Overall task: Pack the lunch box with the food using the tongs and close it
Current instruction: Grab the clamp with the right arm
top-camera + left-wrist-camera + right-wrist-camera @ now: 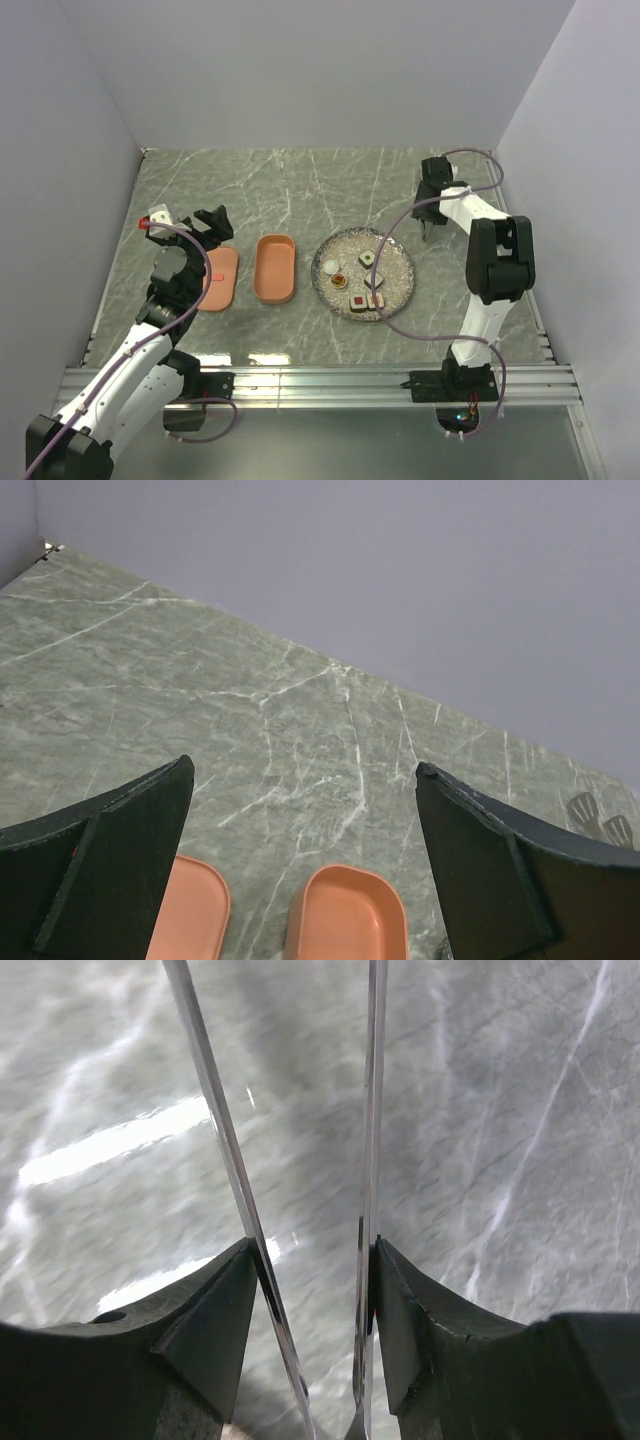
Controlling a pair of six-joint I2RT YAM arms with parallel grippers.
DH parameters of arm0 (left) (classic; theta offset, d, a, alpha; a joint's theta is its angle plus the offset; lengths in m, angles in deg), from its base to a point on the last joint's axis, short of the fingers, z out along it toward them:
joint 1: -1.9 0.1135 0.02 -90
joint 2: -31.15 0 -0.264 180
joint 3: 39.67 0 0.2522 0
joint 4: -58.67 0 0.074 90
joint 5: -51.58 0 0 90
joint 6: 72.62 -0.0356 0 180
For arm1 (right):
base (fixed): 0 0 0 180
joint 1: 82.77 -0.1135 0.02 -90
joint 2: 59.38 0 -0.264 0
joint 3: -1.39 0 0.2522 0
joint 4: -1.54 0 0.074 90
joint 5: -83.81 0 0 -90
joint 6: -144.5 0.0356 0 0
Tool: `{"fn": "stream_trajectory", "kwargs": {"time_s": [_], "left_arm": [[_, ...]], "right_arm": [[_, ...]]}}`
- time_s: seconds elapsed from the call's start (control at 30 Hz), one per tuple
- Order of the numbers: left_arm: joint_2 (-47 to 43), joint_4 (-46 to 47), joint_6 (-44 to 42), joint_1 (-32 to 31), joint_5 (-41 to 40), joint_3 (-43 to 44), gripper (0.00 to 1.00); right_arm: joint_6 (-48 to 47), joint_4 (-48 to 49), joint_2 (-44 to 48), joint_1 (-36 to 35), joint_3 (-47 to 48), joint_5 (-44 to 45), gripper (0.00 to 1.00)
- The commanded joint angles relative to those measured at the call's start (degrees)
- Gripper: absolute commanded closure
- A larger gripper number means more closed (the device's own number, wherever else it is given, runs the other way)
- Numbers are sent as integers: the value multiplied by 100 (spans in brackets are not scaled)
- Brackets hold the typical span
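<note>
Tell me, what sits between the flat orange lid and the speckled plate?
The empty lunch box tray sits between lid and plate, in the top view.

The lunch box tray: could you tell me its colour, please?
The lunch box tray is plain salmon-orange, clearest from the top external view.

High rear overview, close low wrist views, left sharing lunch box (350, 918)

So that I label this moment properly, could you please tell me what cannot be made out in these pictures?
Tongs: right wrist view, far ends cut off by the top edge; top view, thin but visible just below the right gripper.
Food: top view, too small to tell the fillings.
Lid: left wrist view, cut by the bottom edge and partly behind a finger of the left gripper, hiding its red mark.
</note>
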State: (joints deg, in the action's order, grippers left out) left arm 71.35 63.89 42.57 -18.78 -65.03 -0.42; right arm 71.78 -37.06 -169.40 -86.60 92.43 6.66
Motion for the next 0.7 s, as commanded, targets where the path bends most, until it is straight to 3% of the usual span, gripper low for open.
{"fn": "stream_trajectory", "kwargs": {"time_s": [0.0, 0.67], "left_arm": [[-39, 255, 56, 30, 121, -27, 1], [251, 422, 21, 30, 174, 8, 1]], "right_arm": [[48, 313, 585, -196, -229, 368, 45], [206, 814, 2563, -1084, -1627, 799, 44]]}}
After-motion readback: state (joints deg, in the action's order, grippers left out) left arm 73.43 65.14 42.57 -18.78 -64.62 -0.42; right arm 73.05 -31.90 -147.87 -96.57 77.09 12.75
